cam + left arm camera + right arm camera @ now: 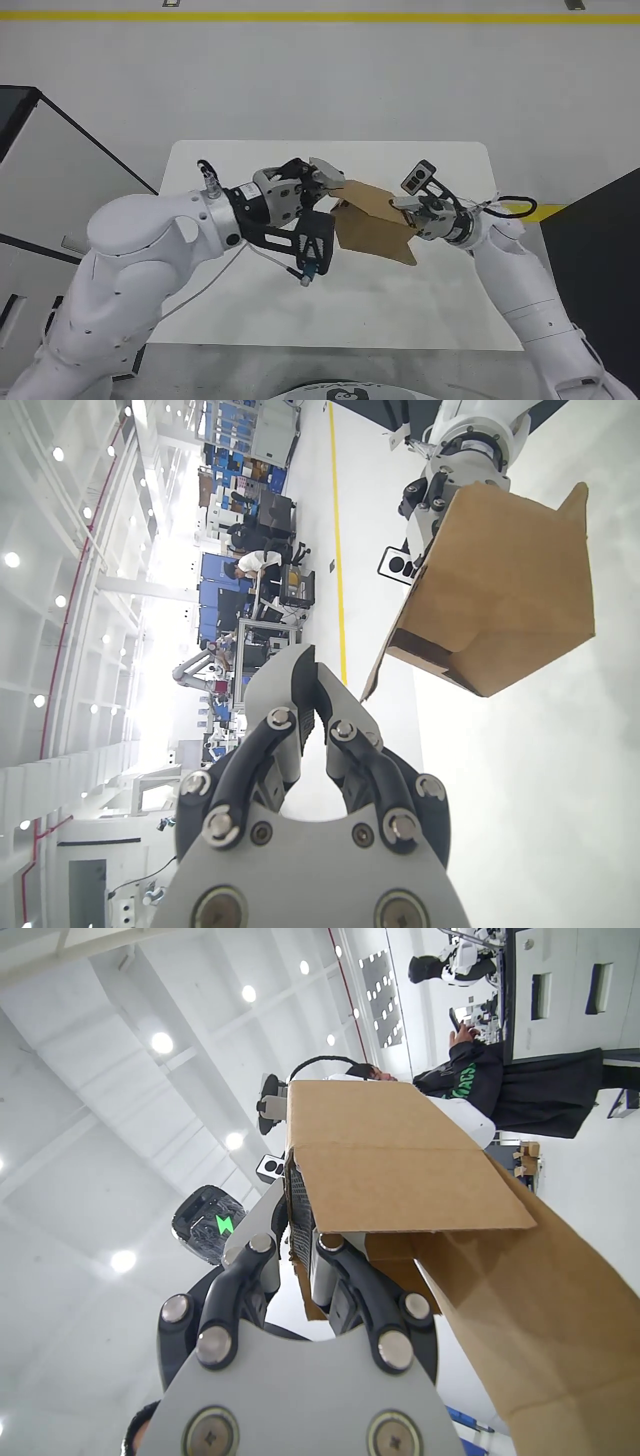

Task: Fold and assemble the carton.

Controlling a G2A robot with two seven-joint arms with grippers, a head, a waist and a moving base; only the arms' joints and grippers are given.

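A brown cardboard carton (375,225), partly folded up with loose flaps, is held above the white table (430,300). My right gripper (408,207) is shut on the carton's edge; in the right wrist view its fingers (320,1273) pinch a cardboard wall (400,1173). My left gripper (326,176) sits just beside the carton's opposite end. In the left wrist view its fingertips (312,680) are shut with nothing between them, and a hanging flap (372,677) of the carton (505,595) lies close alongside one finger.
The table's near half lies bare below the carton. A dark framed panel (25,120) stands off the table's left side and another dark panel (600,260) off its right. A yellow floor line (320,16) runs along the back.
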